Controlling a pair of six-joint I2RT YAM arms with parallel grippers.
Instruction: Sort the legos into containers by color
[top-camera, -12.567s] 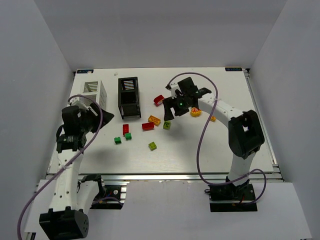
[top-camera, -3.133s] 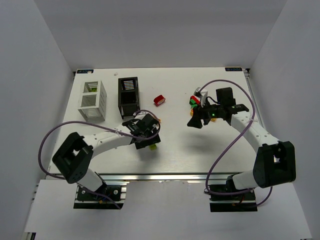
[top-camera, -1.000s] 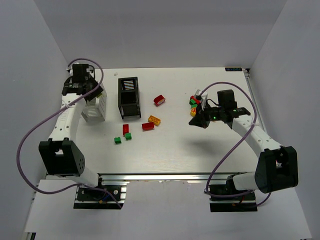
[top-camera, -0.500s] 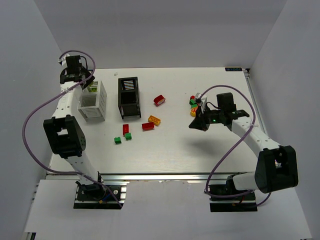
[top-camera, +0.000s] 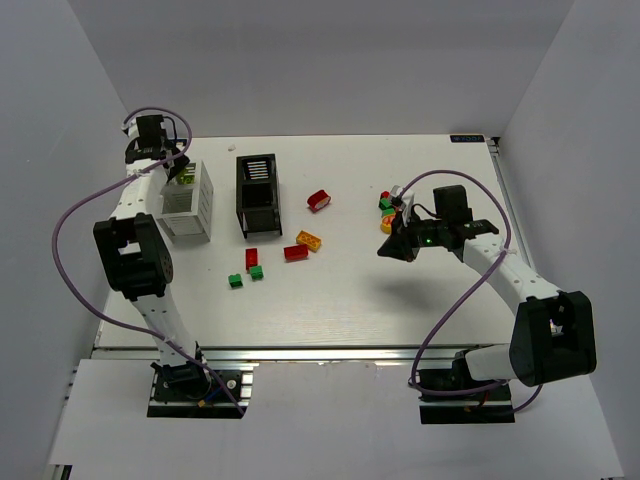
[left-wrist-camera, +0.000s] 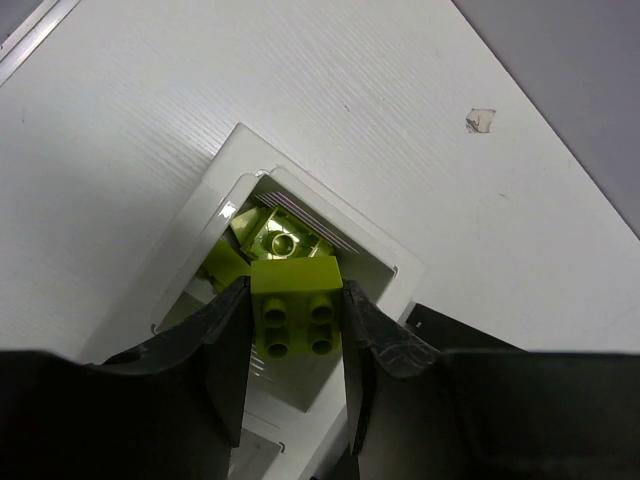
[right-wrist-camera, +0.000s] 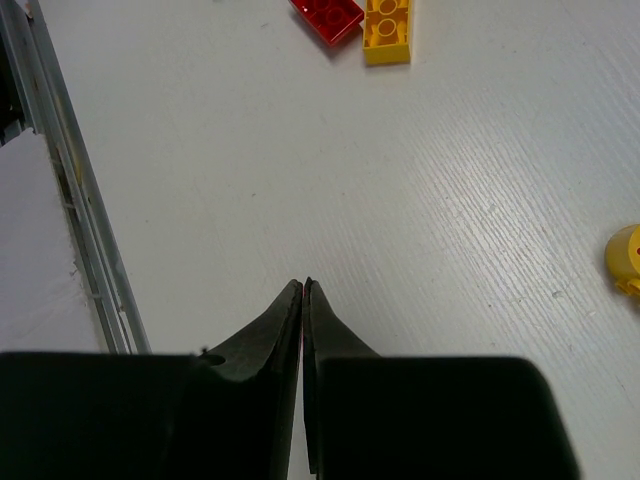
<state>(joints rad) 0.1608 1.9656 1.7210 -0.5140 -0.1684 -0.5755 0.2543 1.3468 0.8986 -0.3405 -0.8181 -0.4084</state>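
Left gripper (left-wrist-camera: 295, 330): clamped on a yellow-green brick (left-wrist-camera: 295, 275), one finger on each side.
Where now: held just over the far hole of the white bin (left-wrist-camera: 330, 205), above other yellow-green bricks (left-wrist-camera: 275, 235) already lying inside.
Just changed: swung from the middle of the table (top-camera: 330, 300) to the far left corner in the last few seconds, taking the brick off the table and up into the air.
Right gripper (right-wrist-camera: 302, 290): pinched shut, nothing in it, hanging over bare table, hardly moved in the last second.
In front of it: a red brick (right-wrist-camera: 328, 15) and a yellow brick (right-wrist-camera: 386, 28), touching, and a round yellow piece (right-wrist-camera: 625, 258) off to the side.
Left on the table: reds, dark greens and a yellow near the black bin (top-camera: 258, 195), plus a small heap (top-camera: 387, 205) on the right.
Meaning for the job: probably time to let go and drop it in with its own color, with many more to sort after that.
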